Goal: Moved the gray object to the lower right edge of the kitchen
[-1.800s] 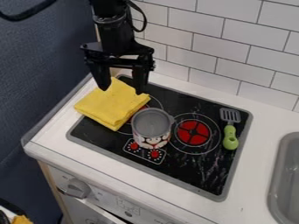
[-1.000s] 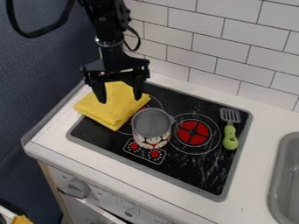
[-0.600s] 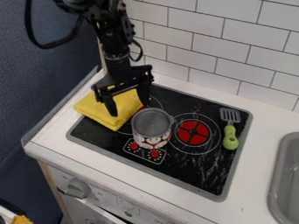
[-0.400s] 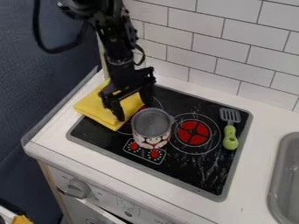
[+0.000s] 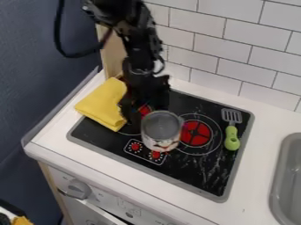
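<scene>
Directions as the camera is seeing them. The black gripper (image 5: 144,110) is hanging low over the cooktop (image 5: 200,175); its jaws are standing apart, with part of a red burner (image 5: 144,110) showing between them. The gray pot (image 5: 162,125), patterned on its outer wall, is standing upright on the cooktop, just beside the jaws on their near side and slightly to their right; whether it is touching them, cannot tell. A folded yellow cloth (image 5: 101,104) is lying immediately left of the jaws, partly on the cooktop and partly on the white tabletop (image 5: 56,143). A second red burner (image 5: 195,133) is showing right of the jaws, beyond the pot. Farther right, a green-handled spatula (image 5: 232,137) is lying on the cooktop. A gray sink (image 5: 287,176) is sitting well apart from the jaws, rightmost.
</scene>
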`<state>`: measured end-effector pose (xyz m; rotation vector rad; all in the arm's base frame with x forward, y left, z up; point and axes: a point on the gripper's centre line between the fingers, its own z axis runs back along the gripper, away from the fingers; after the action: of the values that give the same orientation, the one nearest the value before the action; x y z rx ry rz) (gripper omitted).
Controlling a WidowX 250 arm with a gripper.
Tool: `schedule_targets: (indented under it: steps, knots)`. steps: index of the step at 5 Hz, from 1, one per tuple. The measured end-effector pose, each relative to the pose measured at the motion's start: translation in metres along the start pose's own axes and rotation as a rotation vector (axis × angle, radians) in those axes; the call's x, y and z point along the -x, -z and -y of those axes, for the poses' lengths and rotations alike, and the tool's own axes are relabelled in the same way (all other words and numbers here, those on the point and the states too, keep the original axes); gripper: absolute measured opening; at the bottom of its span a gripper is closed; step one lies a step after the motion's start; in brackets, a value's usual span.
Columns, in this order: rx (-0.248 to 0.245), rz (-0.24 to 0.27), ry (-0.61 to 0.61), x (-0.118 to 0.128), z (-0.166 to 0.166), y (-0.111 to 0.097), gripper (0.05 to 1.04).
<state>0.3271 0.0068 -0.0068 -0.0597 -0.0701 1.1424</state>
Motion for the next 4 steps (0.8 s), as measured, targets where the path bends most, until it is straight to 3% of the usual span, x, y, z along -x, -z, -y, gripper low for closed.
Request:
schedule_targets:
  steps: [2,4]
  knots:
    - [-0.045,-0.01,0.026,0.041,-0.005,0.009,1.001]
    - [-0.028,-0.019,0.145,0.081,-0.007,-0.001,1.0]
